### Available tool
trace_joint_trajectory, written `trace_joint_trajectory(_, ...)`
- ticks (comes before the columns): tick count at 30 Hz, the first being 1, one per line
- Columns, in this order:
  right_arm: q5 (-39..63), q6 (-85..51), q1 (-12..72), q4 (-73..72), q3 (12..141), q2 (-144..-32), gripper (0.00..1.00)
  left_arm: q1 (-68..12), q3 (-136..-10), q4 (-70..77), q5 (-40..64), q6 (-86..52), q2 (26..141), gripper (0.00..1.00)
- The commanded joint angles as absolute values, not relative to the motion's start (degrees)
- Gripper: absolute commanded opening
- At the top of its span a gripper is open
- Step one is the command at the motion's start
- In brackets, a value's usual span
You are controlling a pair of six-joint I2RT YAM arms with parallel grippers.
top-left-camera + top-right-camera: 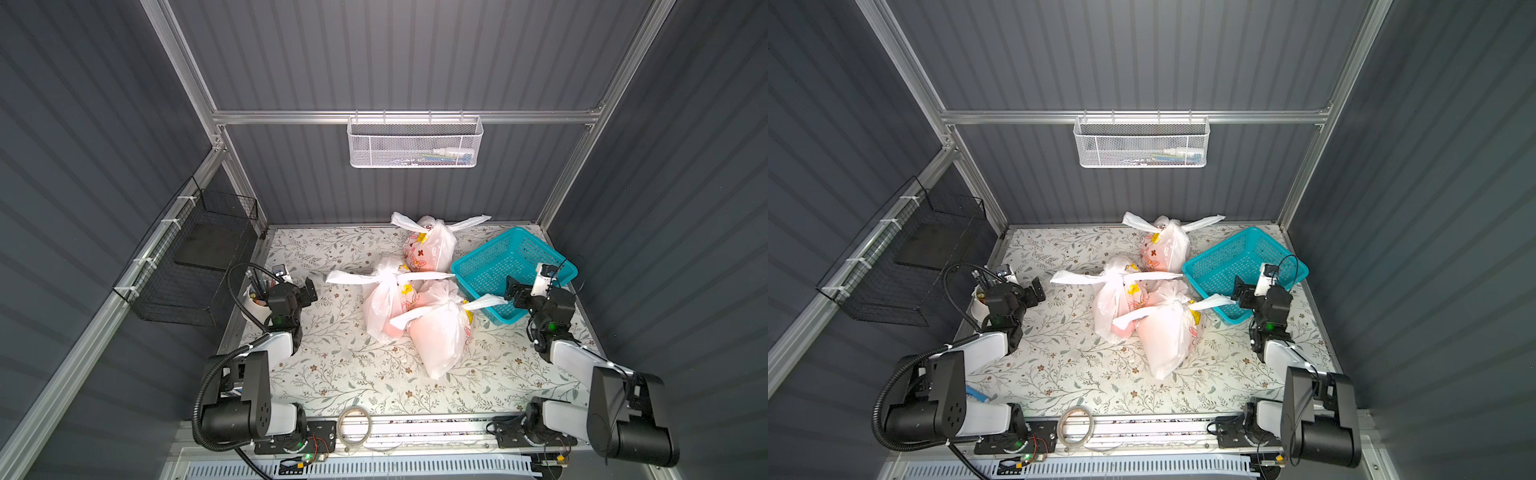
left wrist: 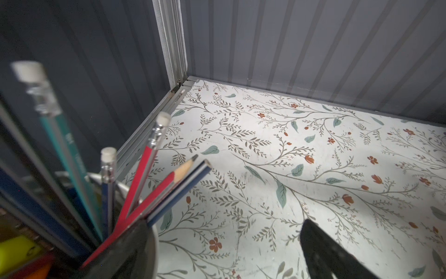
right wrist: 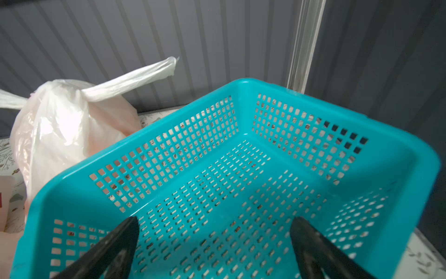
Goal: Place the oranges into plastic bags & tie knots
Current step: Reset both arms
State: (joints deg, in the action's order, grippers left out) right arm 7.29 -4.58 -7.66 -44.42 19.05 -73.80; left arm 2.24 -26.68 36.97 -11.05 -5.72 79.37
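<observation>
- Apparently finished: three bags (image 1: 432,332) lie knotted in a cluster beside the empty basket (image 1: 486,246), oranges presumably inside.
- Left gripper (image 1: 306,293) and right gripper (image 1: 513,293): spread wide, holding nothing, still moving at either side.

Both top views: high over the near edge, looking steeply down across the whole bench (image 1: 332,374) to the back wall (image 1: 415,62); almost the same field, shifted slightly sideways. Left wrist: close, low over the bench's far left corner, pencils (image 2: 140,174) blurred in front. Right wrist: close above the basket (image 3: 169,149), facing the back wall; bag (image 3: 60,132) beside it, shared with both top views.
</observation>
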Motion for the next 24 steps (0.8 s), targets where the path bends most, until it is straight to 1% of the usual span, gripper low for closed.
trace_joint_trajectory(1,8.3,-3.9,-6.5,-56.8,16.2,-78.8,0.99,2.5,-25.2,38.4,-7.9,-4.4,79.9,1.00)
trace_joint_trajectory(4,9.4,-3.8,-6.4,-66.1,14.7,-85.0,0.99,2.5,-24.6,40.2,-5.5,-4.4,80.9,1.00)
trace_joint_trajectory(6,8.5,-3.6,-6.4,-60.3,15.4,-82.5,0.99,2.5,-24.6,40.6,-4.6,-4.6,81.7,1.00)
trace_joint_trajectory(8,7.8,-4.2,-6.4,-61.5,16.3,-84.0,0.99,2.5,-23.9,42.5,-3.4,-4.5,82.7,1.00)
trace_joint_trajectory(11,5.6,-4.9,-6.4,-54.6,18.8,-83.1,0.99,2.5,-22.9,46.3,-2.1,-4.4,84.3,1.00)
trace_joint_trajectory(13,5.0,-4.7,-5.9,-57.3,18.3,-84.1,0.99,2.5,-22.9,47.2,-2.0,-4.3,85.1,1.00)
trace_joint_trajectory(21,5.1,-4.6,-5.9,-56.8,18.4,-83.8,0.99,2.5,-22.2,51.8,-0.9,-3.4,89.0,1.00)
trace_joint_trajectory(24,5.2,-4.6,-5.8,-56.8,18.3,-83.7,0.99,2.5,-20.8,56.6,-0.3,-2.7,90.9,1.00)
